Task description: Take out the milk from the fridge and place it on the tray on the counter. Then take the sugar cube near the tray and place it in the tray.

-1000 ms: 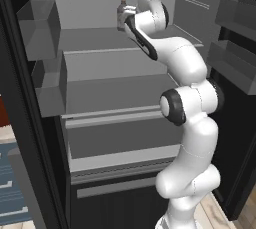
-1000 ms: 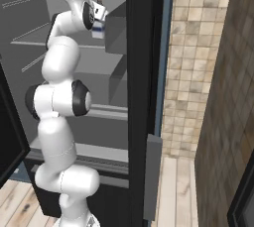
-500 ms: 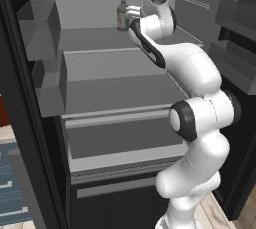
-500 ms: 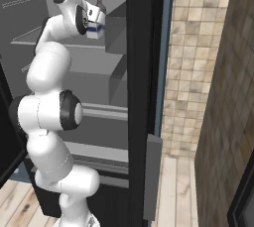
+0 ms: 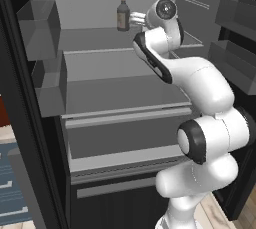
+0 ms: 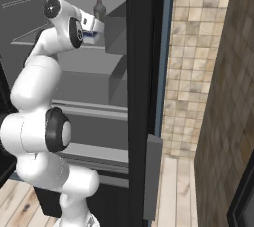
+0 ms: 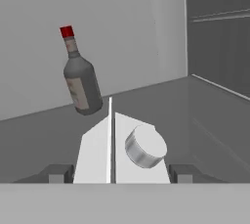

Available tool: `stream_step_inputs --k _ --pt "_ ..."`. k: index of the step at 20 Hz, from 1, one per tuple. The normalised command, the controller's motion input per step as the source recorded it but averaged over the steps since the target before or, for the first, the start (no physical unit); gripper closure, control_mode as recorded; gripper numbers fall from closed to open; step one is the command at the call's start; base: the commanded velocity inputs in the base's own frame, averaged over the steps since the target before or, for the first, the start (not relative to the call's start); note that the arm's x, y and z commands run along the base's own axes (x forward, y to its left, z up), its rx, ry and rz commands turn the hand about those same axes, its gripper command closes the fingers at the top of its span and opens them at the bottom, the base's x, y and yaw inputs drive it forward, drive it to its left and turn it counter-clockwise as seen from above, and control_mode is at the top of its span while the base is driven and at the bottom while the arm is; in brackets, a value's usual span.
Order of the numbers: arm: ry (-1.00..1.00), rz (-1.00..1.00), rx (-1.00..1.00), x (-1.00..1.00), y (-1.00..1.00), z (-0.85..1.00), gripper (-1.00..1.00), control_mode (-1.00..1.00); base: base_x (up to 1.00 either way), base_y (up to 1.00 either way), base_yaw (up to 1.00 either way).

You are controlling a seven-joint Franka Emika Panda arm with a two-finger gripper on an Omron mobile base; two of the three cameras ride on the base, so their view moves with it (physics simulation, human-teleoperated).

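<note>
Open fridge (image 5: 125,98), dark frame, grey walls and grey shelves, grey door bins on both sides in the left base view. White arm reaching up from the base onto the upper shelf. Dark glass bottle (image 7: 80,78) with red cap upright near the back wall of that shelf, also seen above the wrist in the right base view (image 6: 99,7). Milk (image 7: 119,149) directly in front of the hand camera: white gable top with its ridge and a round grey cap, sitting between the two dark fingertips (image 7: 57,174). Blue band of the carton just visible at the gripper (image 6: 94,33) in the right base view. Gripper (image 7: 117,175) closed on the carton, one finger at each side of it. Carton nearer the shelf's front than the bottle, the two apart. Whether lifted off the shelf or resting on it, cannot tell.
</note>
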Motion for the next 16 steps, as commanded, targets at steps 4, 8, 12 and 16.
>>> stream_step_inputs --k 4,8,12,16 --pt "-0.05 0.0 0.0 -0.74 0.0 0.28 1.0 -1.0 0.0 0.0 0.0" --pt "-0.06 0.0 0.0 -0.93 0.0 0.38 1.0 -1.0 0.0 0.0 0.0" --pt "-0.12 0.0 0.0 -1.0 0.0 0.38 1.0 -1.0 0.0 0.0 0.0" --pt "-0.1 0.0 0.0 -1.0 0.0 0.11 1.0 -1.0 0.0 0.0 0.0"
